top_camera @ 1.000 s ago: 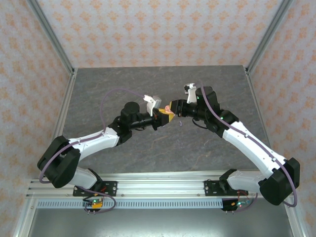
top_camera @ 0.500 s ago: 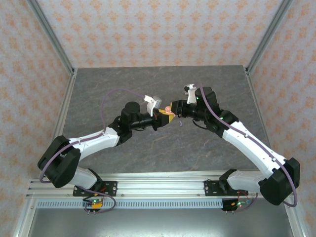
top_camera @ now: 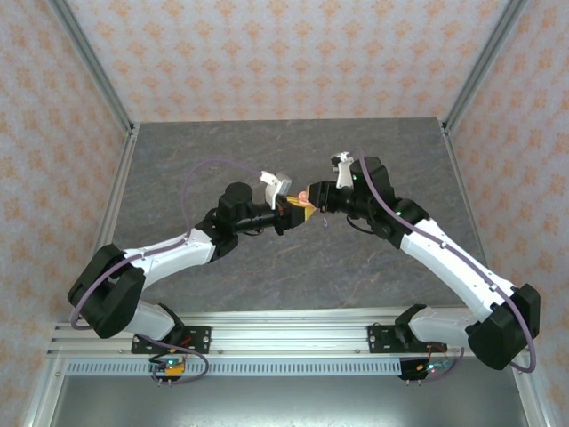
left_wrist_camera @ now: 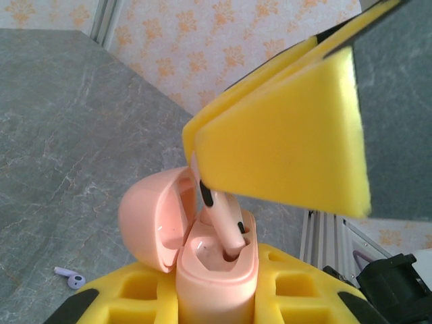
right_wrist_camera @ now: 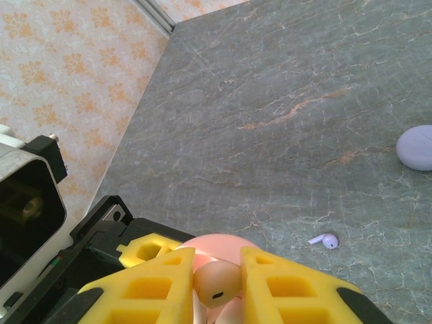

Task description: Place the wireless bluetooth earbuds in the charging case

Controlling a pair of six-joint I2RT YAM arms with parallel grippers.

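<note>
2 grippers meet over mid-table in the top view, with the left gripper (top_camera: 289, 212) and right gripper (top_camera: 310, 197) barely shifted from 1 second earlier. Left wrist view: the left jaws clamp the open pink case (left_wrist_camera: 214, 273), and a salmon-pink earbud (left_wrist_camera: 226, 226) stands stem-down in its socket, which I judge not fully seated. Right wrist view: the right fingers (right_wrist_camera: 283, 283) pinch that earbud, and 1 lilac earbud (right_wrist_camera: 325, 239) lies on the table (right_wrist_camera: 270, 101).

A grey, marble-veined counter (top_camera: 267, 151) is closed in on the left, right and far sides by walls (top_camera: 284, 53) papered in pale peach with an orange floral pattern. Aluminium posts (top_camera: 92, 67) rise at the far corners, and a slotted metal rail (top_camera: 284, 331) crosses the near edge. The light is soft and even.
</note>
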